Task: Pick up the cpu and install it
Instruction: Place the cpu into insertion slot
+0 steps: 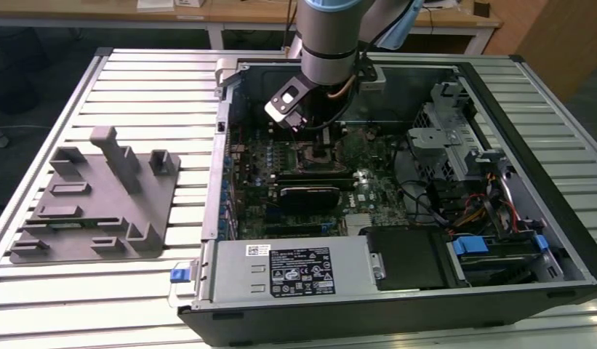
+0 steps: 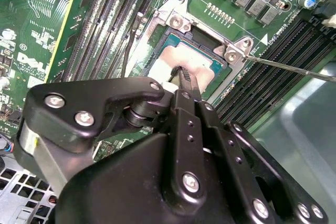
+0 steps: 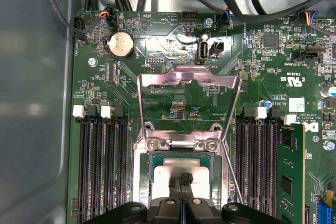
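One cpu (image 3: 163, 174) lay flat inside the single socket (image 3: 181, 144) on the motherboard (image 3: 157, 45). One load plate (image 3: 186, 80) stood swung back, so the socket was open to receive it. One lever wire (image 3: 231, 174) stood unlatched beside it. The gripper (image 3: 182, 178) had its fingers pressed together, tips on the chip's silver top, probably seating rather than grasping it.
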`<state>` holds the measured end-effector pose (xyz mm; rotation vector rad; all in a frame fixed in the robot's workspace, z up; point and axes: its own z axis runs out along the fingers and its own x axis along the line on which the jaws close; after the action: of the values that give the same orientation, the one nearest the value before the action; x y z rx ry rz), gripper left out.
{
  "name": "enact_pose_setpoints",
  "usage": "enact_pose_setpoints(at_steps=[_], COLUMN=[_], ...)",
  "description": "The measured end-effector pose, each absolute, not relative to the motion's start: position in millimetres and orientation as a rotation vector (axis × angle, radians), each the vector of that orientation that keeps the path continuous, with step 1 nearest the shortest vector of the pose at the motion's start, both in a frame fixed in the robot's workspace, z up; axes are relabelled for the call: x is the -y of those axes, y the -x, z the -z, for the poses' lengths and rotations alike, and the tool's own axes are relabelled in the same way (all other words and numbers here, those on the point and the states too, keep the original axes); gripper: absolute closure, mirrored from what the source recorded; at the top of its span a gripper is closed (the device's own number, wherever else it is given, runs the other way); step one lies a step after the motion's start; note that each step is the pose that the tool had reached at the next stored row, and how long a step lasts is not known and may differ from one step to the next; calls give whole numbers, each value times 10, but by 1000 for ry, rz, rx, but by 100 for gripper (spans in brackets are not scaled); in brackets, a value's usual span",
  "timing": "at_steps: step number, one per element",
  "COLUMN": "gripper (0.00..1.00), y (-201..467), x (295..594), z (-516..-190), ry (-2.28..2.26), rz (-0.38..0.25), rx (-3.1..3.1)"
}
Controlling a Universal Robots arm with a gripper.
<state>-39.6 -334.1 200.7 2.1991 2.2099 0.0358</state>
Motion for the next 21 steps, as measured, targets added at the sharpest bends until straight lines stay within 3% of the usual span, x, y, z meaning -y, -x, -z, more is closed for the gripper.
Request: enact_pose_setpoints(at_steps=[21], gripper=[89], y=[396], x=[3341], z=[-2005], ry=[-2199], rz=[-36], rx=[-2210])
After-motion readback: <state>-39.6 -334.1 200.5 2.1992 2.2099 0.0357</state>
